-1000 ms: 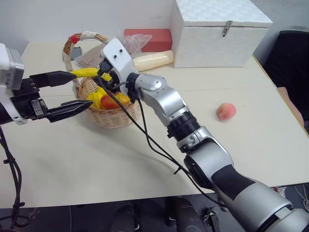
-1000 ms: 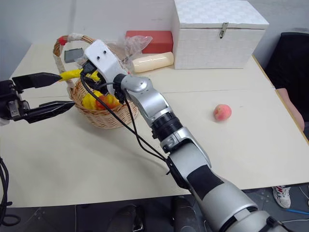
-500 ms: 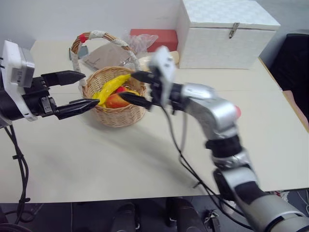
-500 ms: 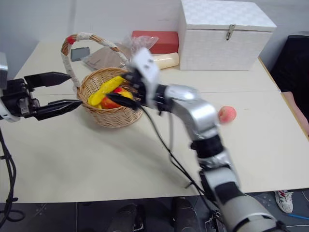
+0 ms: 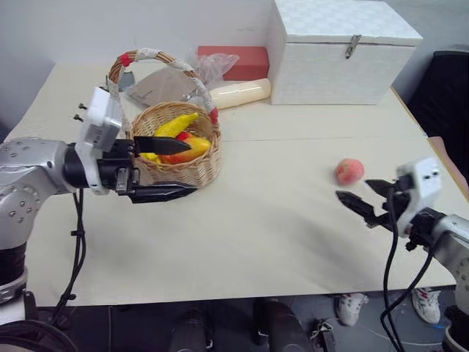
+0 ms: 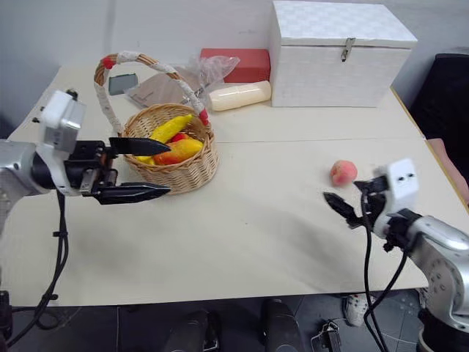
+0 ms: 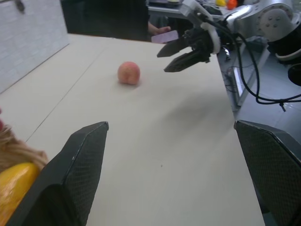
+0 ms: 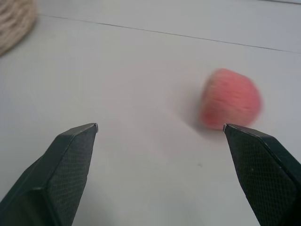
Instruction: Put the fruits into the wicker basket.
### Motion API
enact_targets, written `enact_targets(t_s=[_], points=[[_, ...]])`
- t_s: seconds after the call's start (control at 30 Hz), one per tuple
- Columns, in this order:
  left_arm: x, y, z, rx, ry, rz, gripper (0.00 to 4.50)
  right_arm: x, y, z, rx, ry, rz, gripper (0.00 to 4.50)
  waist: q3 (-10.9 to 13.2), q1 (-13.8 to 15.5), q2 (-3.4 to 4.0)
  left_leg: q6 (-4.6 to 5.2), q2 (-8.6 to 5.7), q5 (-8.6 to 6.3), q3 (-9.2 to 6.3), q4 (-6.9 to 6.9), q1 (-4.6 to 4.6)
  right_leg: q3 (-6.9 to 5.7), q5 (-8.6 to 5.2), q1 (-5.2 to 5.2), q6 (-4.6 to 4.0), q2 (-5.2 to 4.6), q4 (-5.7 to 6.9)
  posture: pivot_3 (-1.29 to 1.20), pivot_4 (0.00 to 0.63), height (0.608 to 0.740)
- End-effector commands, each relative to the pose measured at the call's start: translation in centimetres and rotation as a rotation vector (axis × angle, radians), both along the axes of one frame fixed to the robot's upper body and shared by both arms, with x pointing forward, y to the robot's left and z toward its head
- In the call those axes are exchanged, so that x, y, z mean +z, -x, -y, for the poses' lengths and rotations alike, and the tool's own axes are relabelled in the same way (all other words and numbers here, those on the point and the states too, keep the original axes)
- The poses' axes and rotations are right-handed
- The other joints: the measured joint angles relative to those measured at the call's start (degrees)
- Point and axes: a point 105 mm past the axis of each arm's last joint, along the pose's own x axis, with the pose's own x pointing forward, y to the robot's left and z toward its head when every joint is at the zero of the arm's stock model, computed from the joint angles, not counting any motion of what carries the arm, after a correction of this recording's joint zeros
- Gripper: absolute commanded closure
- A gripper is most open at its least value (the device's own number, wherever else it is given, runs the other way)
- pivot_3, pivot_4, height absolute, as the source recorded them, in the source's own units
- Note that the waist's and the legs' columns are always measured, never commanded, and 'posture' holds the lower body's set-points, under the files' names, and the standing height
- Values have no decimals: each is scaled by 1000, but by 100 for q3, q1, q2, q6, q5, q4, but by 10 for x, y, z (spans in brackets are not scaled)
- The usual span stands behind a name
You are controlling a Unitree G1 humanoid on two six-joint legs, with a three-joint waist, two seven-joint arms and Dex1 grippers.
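Observation:
The wicker basket (image 5: pixel 187 170) stands at the table's left and holds a yellow banana (image 5: pixel 176 125) and red-orange mangoes (image 5: pixel 187 151). My left gripper (image 5: pixel 193 167) hovers open just in front of the basket, pointing right, with nothing between its fingers. A pink-orange peach (image 5: pixel 349 171) lies alone on the table at the right. My right gripper (image 5: pixel 352 188) is open and empty, well above the table, just short of the peach. In the right wrist view the peach (image 8: pixel 230 99) lies ahead of the open fingers, off toward one side. The left wrist view shows the peach (image 7: pixel 128 73) and the right gripper (image 7: pixel 161 63) beyond it.
A large white box with a metal latch (image 5: pixel 341 51) stands at the back right. A red box (image 5: pixel 236 59), a crumpled plastic bag (image 5: pixel 212 66) and a cream cylinder roll (image 5: pixel 234 93) lie behind the basket. The table's right edge (image 5: pixel 440 158) runs close behind my right gripper.
My right gripper left the basket, swung far right and down to near the peach, and opened wider; the banana stayed in the basket. My left gripper moved right, up to the basket's front.

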Motion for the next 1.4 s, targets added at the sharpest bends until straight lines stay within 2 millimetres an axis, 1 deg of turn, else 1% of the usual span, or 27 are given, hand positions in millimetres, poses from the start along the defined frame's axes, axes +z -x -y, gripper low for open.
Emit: enact_targets(t_s=[0.03, 0.1, 0.17, 0.23, 0.33, 0.47, 0.53, 0.7, 0.8, 0.87, 0.9, 0.93, 1.0, 1.07, 1.1, 1.17, 1.2, 1.23, 1.27, 1.33, 1.37, 1.4], points=[[8, 1, 11, -64, -6, 56, 0, -1, -14, 13, -112, -25, 62, 128, 0, -4, 0, 0, -1, 0, 0, 0, 1, 1, 0, 0, 0, 1, 0, 0, 150, 740], [10, 1, 14, -87, -8, 64, 0, -6, -22, 12, -117, -23, 63, 128, 0, -9, 1, -1, -1, 0, 3, 0, 2, 5, 0, 0, 0, 3, 2, 0, 150, 740], [11, -1, 16, -94, -8, 73, 0, -10, -37, 19, -179, -42, 71, 128, 0, -11, 1, -2, 0, 0, 3, -1, 1, 5, 0, -2, 0, 7, 1, 0, 150, 740], [13, -3, 18, -93, -6, 82, 0, -10, -51, 26, -248, -87, 85, 128, 0, -4, 1, -1, 0, 2, 4, 1, 0, 6, 0, -1, 0, 6, 1, 0, 150, 740], [14, -5, 17, -86, 0, 92, 0, -9, -67, 25, -270, -128, 108, 128, 0, -4, 1, 0, 2, 3, 3, 2, 0, 8, 0, -2, 0, 6, 2, 0, 150, 740], [14, -6, 15, -71, 1, 102, 0, -14, -82, 21, -268, -132, 108, 128, 1, -1, 2, -1, 4, 3, -2, 1, -4, 5, 0, -1, 0, 7, 23, 0, 150, 740], [15, -7, 14, -62, 2, 108, 0, -19, -90, 19, -276, -144, 90, 128, 1, -4, 2, 3, 5, 5, -2, 1, -5, 6, 1, -1, 2, 3, 24, 0, 150, 740], [17, -7, 13, -44, 3, 125, 0, -32, -104, 20, -298, -96, 82, 128, 1, -6, 2, 5, 7, 7, -2, 2, -5, 6, 2, -1, 4, 0, 28, 0, 150, 740], [19, -8, 11, -31, 1, 132, 0, -30, -107, 17, -267, -64, 118, 1049, 1, -7, 2, 4, 9, 7, -3, 2, -5, 6, 2, -1, 4, -1, 28, 0, 150, 740], [20, -9, 8, -10, 0, 134, 0, -26, -104, 12, -227, -65, 146, 1717, 1, -7, 2, 4, 10, 7, -3, 2, -5, 6, 2, -1, 4, -1, 28, 0, 150, 740], [20, -10, 6, 6, 0, 133, 0, -24, -101, 9, -198, -57, 161, 1946, 1, -7, 2, 4, 11, 7, -3, 2, -5, 6, 2, -1, 4, 0, 30, 0, 150, 740], [19, -11, 4, 16, 0, 132, 0, -22, -99, 6, -179, -50, 171, 1993, 1, -7, 2, 4, 11, 7, -4, 2, -5, 6, 2, -1, 4, 0, 31, 0, 150, 740], [20, -13, -4, 61, 4, 126, 0, -12, -88, -17, -26, -60, 209, 1994, 1, -5, 3, 3, 13, 7, -5, 2, -5, 6, 2, -1, 4, 0, 30, 0, 150, 740], [20, -13, -15, 115, 6, 119, 0, -2, -68, -52, 198, -91, 215, 1995, 2, -3, 4, 3, 15, 7, -7, 2, -5, 5, 2, -1, 4, 1, 29, 0, 150, 740], [20, -13, -19, 129, 6, 117, 0, 0, -61, -62, 261, -99, 209, 1995, 2, -16, 5, 3, 16, 7, -8, 1, -7, 5, 2, -2, 4, 1, 28, 0, 150, 740], [19, -10, -36, 201, 2, 101, 0, 14, -41, -103, 466, -101, 191, 1995, 4, -49, 8, 4, 18, 7, -7, 3, -6, 6, 2, -2, 4, 2, 31, 0, 150, 740], [19, -8, -43, 230, -4, 96, 0, 19, -34, -118, 528, -98, 187, 1995, 4, -67, 8, 4, 19, 7, -3, 3, -2, 10, 2, -2, 4, 1, 35, 0, 150, 740], [18, -7, -50, 259, -11, 92, 0, 24, -32, -131, 569, -100, 190, 1995, 4, -77, 7, 3, 21, 7, -3, 2, 3, 12, 1, -2, 3, 2, 39, 0, 150, 740], [18, -6, -54, 274, -15, 90, 0, 28, -32, -137, 582, -101, 192, 1995, 4, -72, 8, 1, 25, 7, -5, 2, 4, 10, 0, -2, 1, 4, 40, 0, 150, 740], [19, -2, -75, 364, -39, 89, 0, 50, -43, -182, 644, -128, 235, 1995, 4, -104, 6, -2, 24, 9, -9, 3, 4, 7, -2, -3, -2, 2, 40, 0, 150, 740], [21, 1, -83, 399, -44, 89, 0, 60, -48, -202, 666, -139, 252, 1995, 4, -129, 6, -5, 25, 10, -5, 4, 4, 10, -1, -6, -3, 2, 42, 0, 150, 740], [23, 2, -88, 421, -44, 91, 0, 69, -50, -219, 693, -150, 267, 1995, 4, -150, 7, -6, 23, 11, -3, 4, 4, 11, -2, -10, -4, 0, 43, 0, 150, 740]])
